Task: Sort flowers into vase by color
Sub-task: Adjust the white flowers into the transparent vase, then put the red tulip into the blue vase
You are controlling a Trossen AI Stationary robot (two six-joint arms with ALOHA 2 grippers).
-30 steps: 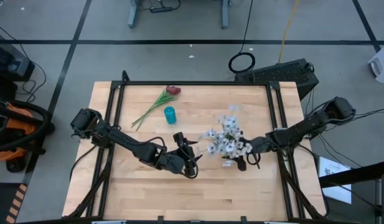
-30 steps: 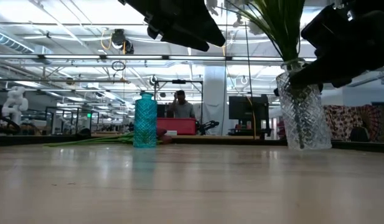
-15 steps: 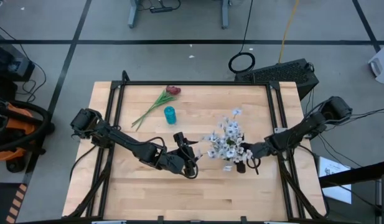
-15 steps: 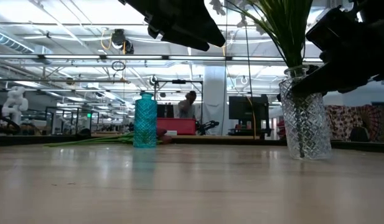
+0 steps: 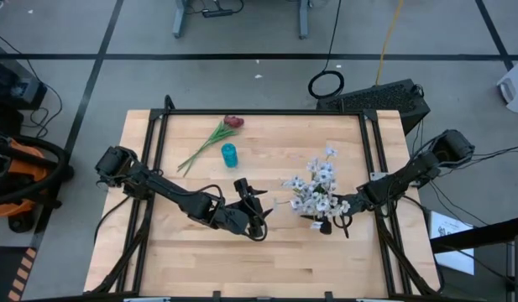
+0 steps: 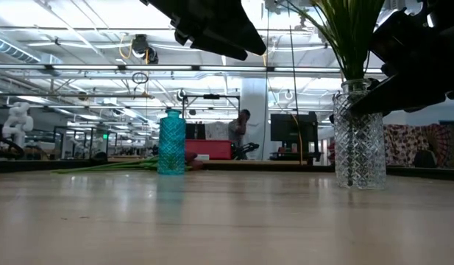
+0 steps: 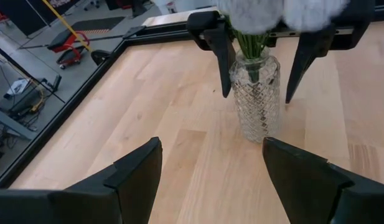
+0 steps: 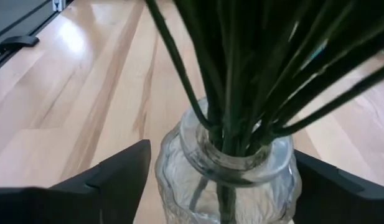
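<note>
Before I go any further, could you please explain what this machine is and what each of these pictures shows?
Two dark robot arms work at a wooden table. One camera looks straight down, one sits at table height, and one rides on each wrist. The right gripper stands open around a clear glass vase holding white flowers. The left gripper hovers open nearby, holding nothing. Farther back stands a small teal vase, with red flowers lying beside it.

White-blossom sprays (image 5: 316, 186): bunched, green stems standing upright in a clear cut-glass vase (image 6: 358, 142), about 4 o'clock of table centre. Red-bud stems (image 5: 210, 139): lying flat, about 10 o'clock, just beside a small upright teal vase (image 5: 230, 154).
</note>
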